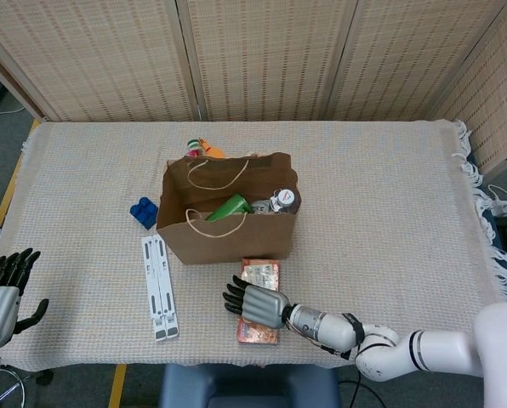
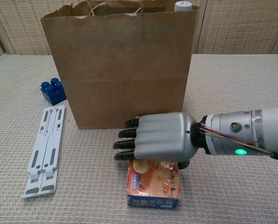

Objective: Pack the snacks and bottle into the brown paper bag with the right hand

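The brown paper bag (image 1: 228, 242) (image 2: 120, 70) stands upright and open in the middle of the table. Inside it are a bottle with a white cap (image 1: 284, 199) (image 2: 183, 5) and a green packet (image 1: 230, 206). An orange snack box (image 1: 260, 270) (image 2: 153, 184) lies flat just in front of the bag. My right hand (image 1: 255, 304) (image 2: 160, 142) is palm-down low over the box, covering its middle. Its fingers stretch out past the box's left edge, and the thumb is by the right side. Whether it touches the box is unclear. My left hand (image 1: 2, 293) hangs off the table's near left corner, fingers apart and empty.
A white folding stand (image 1: 159, 287) (image 2: 43, 149) lies left of the box. A blue toy brick (image 1: 143, 212) (image 2: 52, 91) sits beside the bag's left side. Orange and green items (image 1: 204, 148) lie behind the bag. The table's front edge is close in front of the box.
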Robot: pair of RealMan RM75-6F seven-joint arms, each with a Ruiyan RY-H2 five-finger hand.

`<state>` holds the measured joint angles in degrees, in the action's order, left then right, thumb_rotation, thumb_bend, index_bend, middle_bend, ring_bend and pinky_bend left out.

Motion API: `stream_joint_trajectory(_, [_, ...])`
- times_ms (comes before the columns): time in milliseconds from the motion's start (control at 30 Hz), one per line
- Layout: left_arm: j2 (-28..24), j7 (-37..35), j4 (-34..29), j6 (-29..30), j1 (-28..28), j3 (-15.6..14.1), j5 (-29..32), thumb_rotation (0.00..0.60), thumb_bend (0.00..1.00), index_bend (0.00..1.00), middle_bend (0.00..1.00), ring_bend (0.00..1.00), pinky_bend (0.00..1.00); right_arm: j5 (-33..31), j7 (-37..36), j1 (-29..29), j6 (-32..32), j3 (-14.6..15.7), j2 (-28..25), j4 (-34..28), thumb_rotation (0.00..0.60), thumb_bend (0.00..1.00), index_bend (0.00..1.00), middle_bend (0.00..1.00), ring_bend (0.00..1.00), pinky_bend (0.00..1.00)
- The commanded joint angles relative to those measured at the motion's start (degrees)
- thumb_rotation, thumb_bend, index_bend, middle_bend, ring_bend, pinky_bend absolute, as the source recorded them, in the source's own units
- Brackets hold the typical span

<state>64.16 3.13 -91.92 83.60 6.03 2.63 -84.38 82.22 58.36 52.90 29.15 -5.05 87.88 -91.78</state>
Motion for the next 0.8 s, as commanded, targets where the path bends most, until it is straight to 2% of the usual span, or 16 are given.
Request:
stream_joint_trajectory(33, [-0.08, -0.22, 0.06, -0.06, 0.01, -0.05, -0.07, 0.6, 0.35, 0.02, 0.0, 0.0, 0.0, -2.92, 2.19, 0.77, 1.43, 0.46, 2.37, 2.15, 0.6, 0.0, 0.0, 0.0, 0.0, 0.09])
stream_joint_trajectory(100, [-0.09, -0.33, 0.09, -0.08, 0.03, -0.07, -0.11, 0.6, 0.35, 0.02, 0.0, 0.0, 0.0, -4.04, 2.62, 1.07, 2.05, 0.74, 3.09, 2.39, 0.6, 0.0, 0.0, 0.0, 0.0, 0.11])
stream_joint_trajectory(133, [-0.11, -0.37, 0.09, -0.09, 0.04, -0.08, -0.14, 0.6, 0.35, 0.02, 0.0, 0.0, 0.0, -4.01, 2.3, 1.27, 2.55, 0.93, 3.33, 2.24, 0.6, 0.01, 0.02, 0.04, 0.02, 0.16])
stream_joint_trajectory(200, [-0.14, -0.45, 0.09, -0.1, 0.04, -0.1, -0.16, 0.6, 0.35, 0.02, 0.0, 0.0, 0.0, -2.72, 0.82, 1.52, 3.27, 1.41, 3.13, 1.61, 0.6, 0.11, 0.22, 0.21, 0.18, 0.37])
stream_joint_trajectory(267, [-0.16, -0.49, 0.1, -0.12, 0.05, -0.1, -0.16, 0.6, 0.35, 0.02, 0.0, 0.0, 0.0, 0.1, -1.55, 1.62, 4.54, 2.23, 2.13, 0.78, 0.6, 0.23, 0.54, 0.45, 0.45, 0.63])
stream_joint_trajectory(333, [-0.14, -0.38, 0.1, -0.12, 0.06, -0.1, -0.14, 0.6, 0.35, 0.02, 0.0, 0.0, 0.0, 3.66, -3.91, 1.32, 7.08, 3.0, 0.8, -0.09, 0.6, 0.26, 0.65, 0.54, 0.55, 0.72])
stream_joint_trajectory(400, [-0.13, -0.31, 0.09, -0.11, 0.06, -0.1, -0.12, 0.6, 0.35, 0.02, 0.0, 0.0, 0.0, 6.38, -5.87, 0.64, 10.17, 3.37, -0.37, -1.14, 0.6, 0.27, 0.67, 0.55, 0.57, 0.75])
stream_joint_trajectory(533, [-0.07, -0.03, 0.04, 0.02, 0.02, -0.09, -0.11, 0.6, 0.35, 0.02, 0.0, 0.0, 0.0, 11.52, -11.16, -1.23, 18.24, 3.01, -3.04, -5.09, 0.6, 0.27, 0.67, 0.56, 0.57, 0.75])
stream_joint_trajectory(800, [0.37, 1.1, -0.02, 0.5, -0.13, 0.04, 0.05, 0.6, 0.35, 0.02, 0.0, 0.0, 0.0, 21.98, -14.56, -4.19, 33.31, -0.42, -10.05, -15.25, 0.6, 0.27, 0.68, 0.57, 0.57, 0.75])
